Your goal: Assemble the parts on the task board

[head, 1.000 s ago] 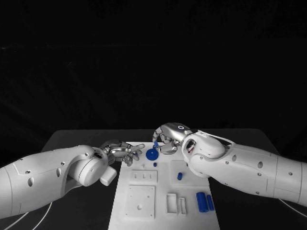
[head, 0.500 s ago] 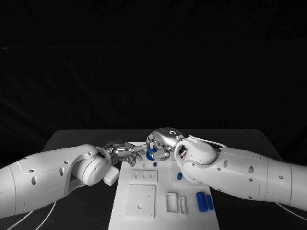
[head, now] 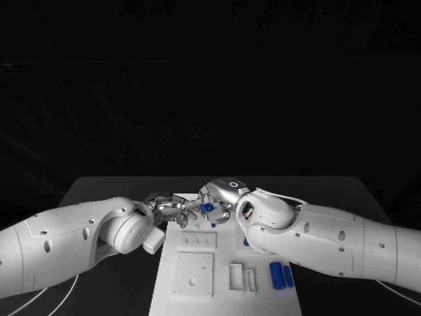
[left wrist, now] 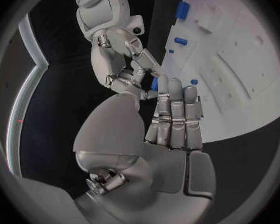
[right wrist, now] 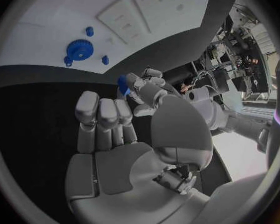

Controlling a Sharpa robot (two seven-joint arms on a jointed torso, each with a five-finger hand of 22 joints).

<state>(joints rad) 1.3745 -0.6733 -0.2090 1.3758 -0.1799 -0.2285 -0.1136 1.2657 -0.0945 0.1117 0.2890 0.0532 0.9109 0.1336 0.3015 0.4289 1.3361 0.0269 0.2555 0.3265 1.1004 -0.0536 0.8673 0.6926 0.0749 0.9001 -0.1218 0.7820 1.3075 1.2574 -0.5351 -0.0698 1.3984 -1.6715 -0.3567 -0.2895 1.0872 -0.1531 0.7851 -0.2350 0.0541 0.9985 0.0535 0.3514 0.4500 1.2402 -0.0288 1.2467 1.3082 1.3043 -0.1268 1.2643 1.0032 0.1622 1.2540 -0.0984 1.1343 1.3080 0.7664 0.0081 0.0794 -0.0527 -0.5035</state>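
Here the left hand [head: 173,209] and right hand [head: 220,197] meet fingertip to fingertip over the task board's [head: 193,276] far end, only the right hand pinching a small blue part [head: 206,207]. Risk: the right hand releasing early would drop it among the seated parts.

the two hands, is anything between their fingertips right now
Yes: a small blue part sits between the fingertips of the left hand and the right hand, over the task board; the head view shows it.
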